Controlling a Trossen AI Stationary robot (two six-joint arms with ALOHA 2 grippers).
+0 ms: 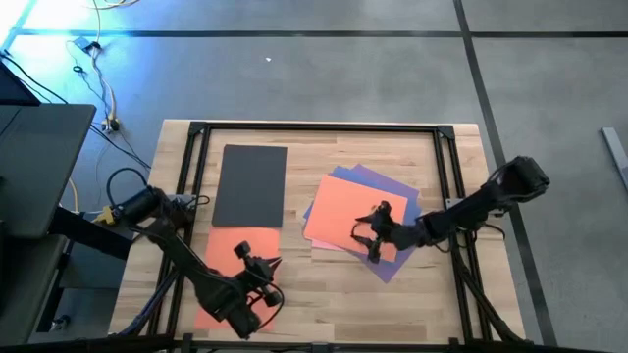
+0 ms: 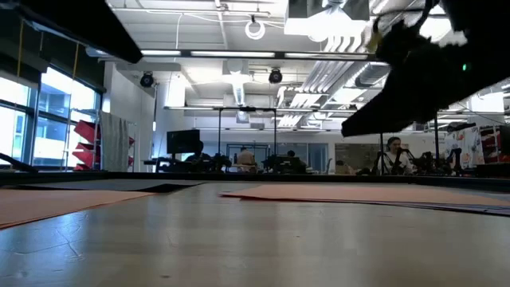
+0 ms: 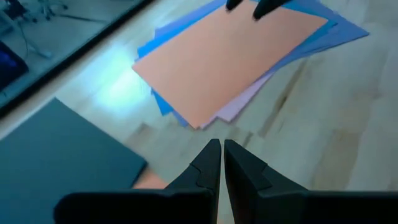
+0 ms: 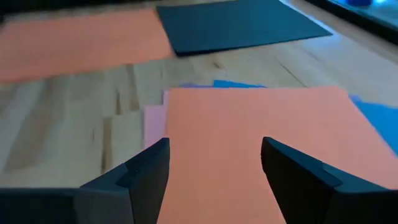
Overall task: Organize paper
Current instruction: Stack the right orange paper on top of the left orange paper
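A dark grey sheet (image 1: pixel 253 184) lies flat at the table's far left, with a single orange sheet (image 1: pixel 235 250) in front of it. At the right lies a fanned stack with an orange sheet (image 1: pixel 345 221) on top. Under it are blue and purple sheets (image 1: pixel 392 184) and a pink edge (image 4: pixel 152 124). My left gripper (image 1: pixel 275 263) (image 3: pixel 221 149) is shut, held over the single orange sheet's right edge and pointing toward the stack. My right gripper (image 1: pixel 365 233) (image 4: pixel 214 162) is open above the stack's orange sheet (image 4: pixel 261 137), clear of it in the low view (image 2: pixel 414 80).
Black frame rails (image 1: pixel 196 176) (image 1: pixel 453 186) run along the table's left, right and far sides. Bare wood (image 1: pixel 304 284) shows between the two groups of paper and along the near edge. Cables lie on the floor beyond the far left corner (image 1: pixel 103 88).
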